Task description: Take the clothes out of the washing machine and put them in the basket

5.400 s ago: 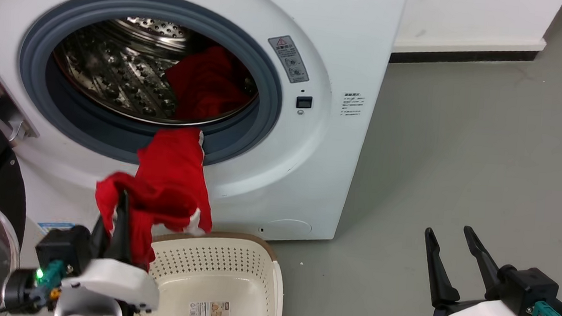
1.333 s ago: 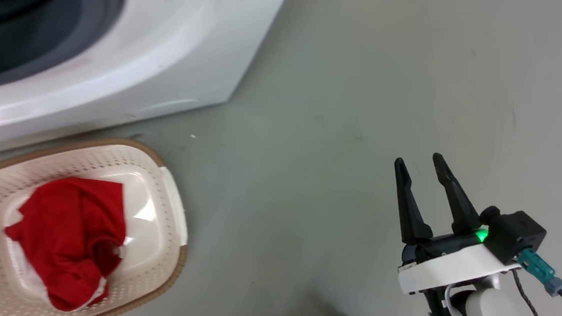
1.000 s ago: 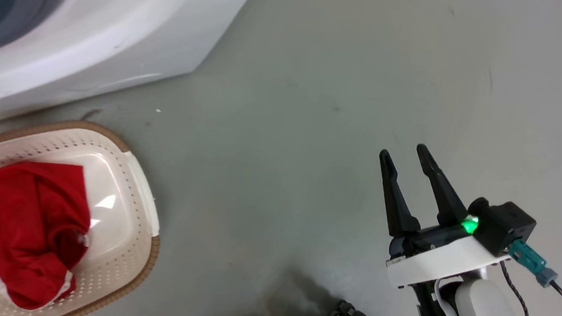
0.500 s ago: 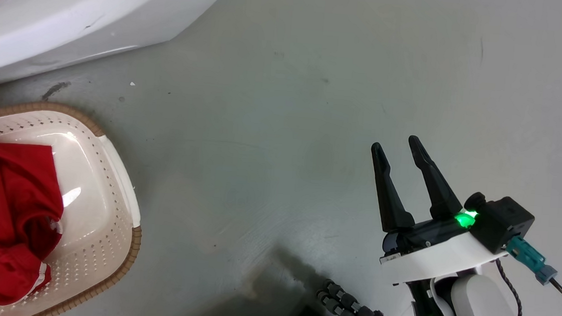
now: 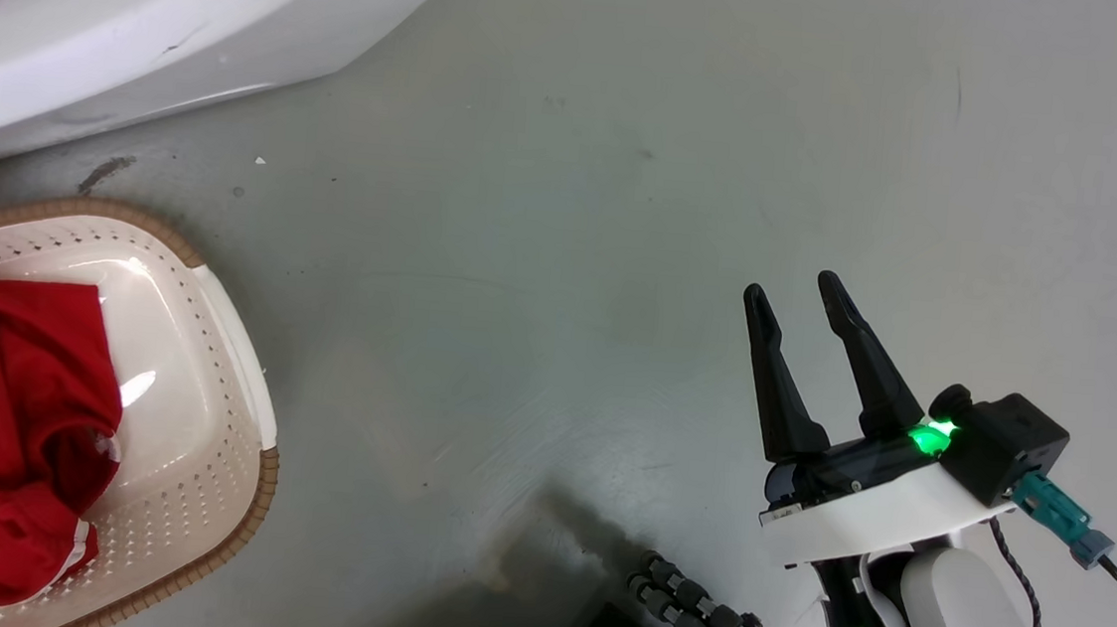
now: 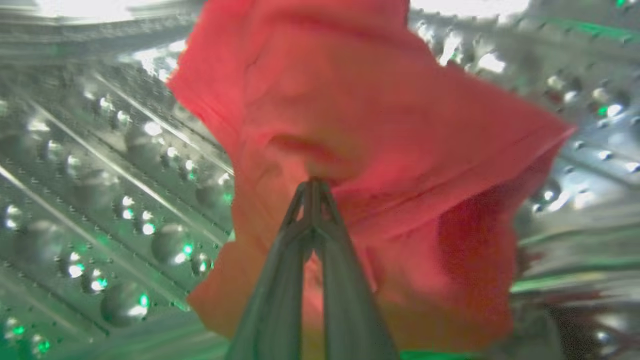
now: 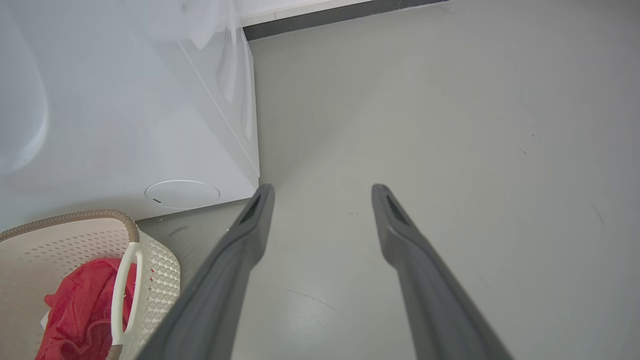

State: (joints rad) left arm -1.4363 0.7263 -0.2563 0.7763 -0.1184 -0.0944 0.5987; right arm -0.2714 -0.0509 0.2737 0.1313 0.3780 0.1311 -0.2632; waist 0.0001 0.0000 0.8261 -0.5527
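Red garment (image 6: 380,150) pinched in left hand (image 6: 312,182), inside drum (image 6: 100,175) | right hand (image 5: 790,283) spread over floor (image 5: 547,203), well apart from basket (image 5: 212,406)

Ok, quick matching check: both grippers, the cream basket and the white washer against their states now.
1. left gripper
2. right gripper
3. cream perforated plastic basket
4. large white washing machine

A. open above grey floor
B. crumpled red garment lying inside
C. shut on red cloth in steel drum
D. stands behind the basket

Pairs: 1-C, 2-A, 3-B, 4-D
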